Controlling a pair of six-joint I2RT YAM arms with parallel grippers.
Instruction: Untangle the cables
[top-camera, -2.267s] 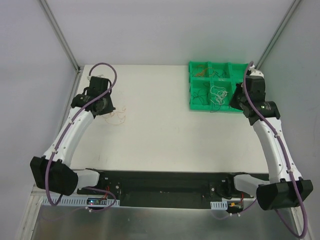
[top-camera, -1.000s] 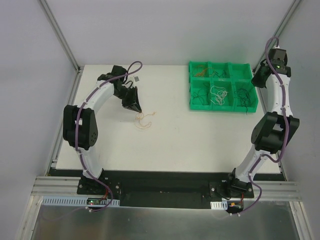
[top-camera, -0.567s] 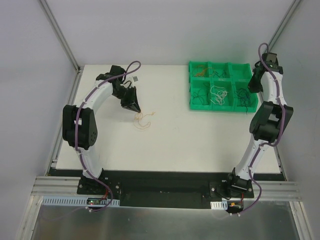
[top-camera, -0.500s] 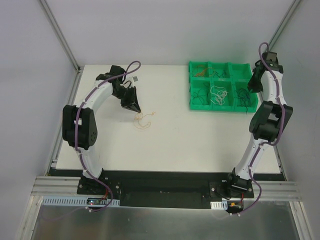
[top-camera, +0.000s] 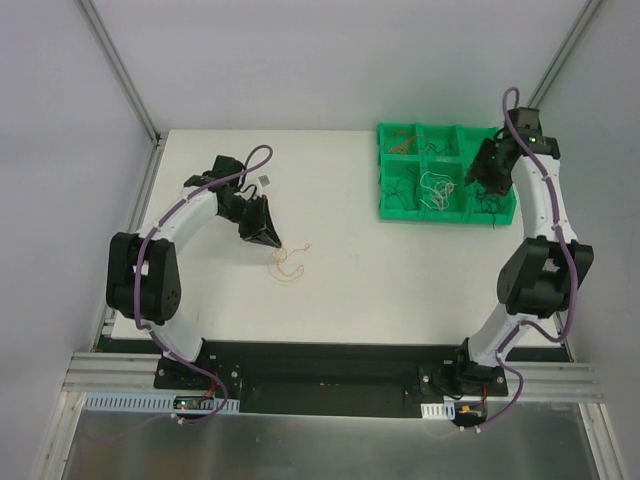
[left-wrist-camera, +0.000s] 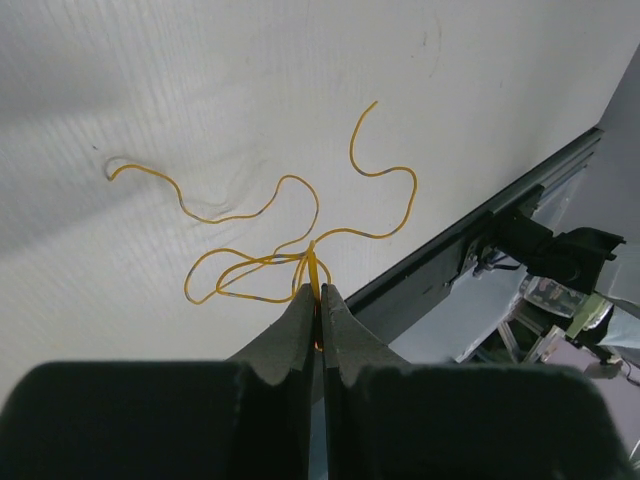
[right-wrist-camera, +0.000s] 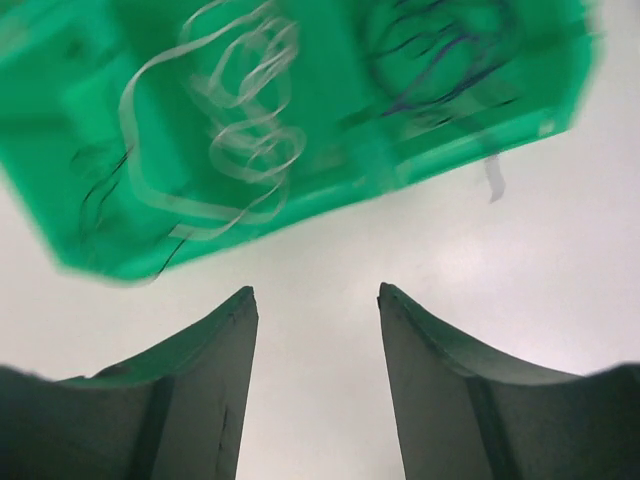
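Observation:
A thin orange cable (left-wrist-camera: 290, 215) lies in loose curls on the white table, left of centre (top-camera: 291, 262). My left gripper (left-wrist-camera: 317, 290) is shut on one of its strands, fingertips held above the table (top-camera: 275, 243). My right gripper (right-wrist-camera: 317, 292) is open with nothing between its fingers, hovering over the right end of the green bin tray (top-camera: 489, 178). The tray's compartments hold white curly cables (right-wrist-camera: 240, 110), black ones (right-wrist-camera: 105, 185) and dark blue-purple ones (right-wrist-camera: 440, 60). More cables show in the tray in the top view (top-camera: 433, 190).
The green bin tray (top-camera: 385, 205) sits at the table's back right. Grey walls with metal posts (top-camera: 120, 70) close in the sides. The black base rail (top-camera: 330, 365) runs along the near edge. A small grey tag (top-camera: 265, 180) lies near the left arm.
The right gripper has opened and swung forward and left over the tray's right end. The left gripper has drawn the orange cable slightly nearer, still shut on it.

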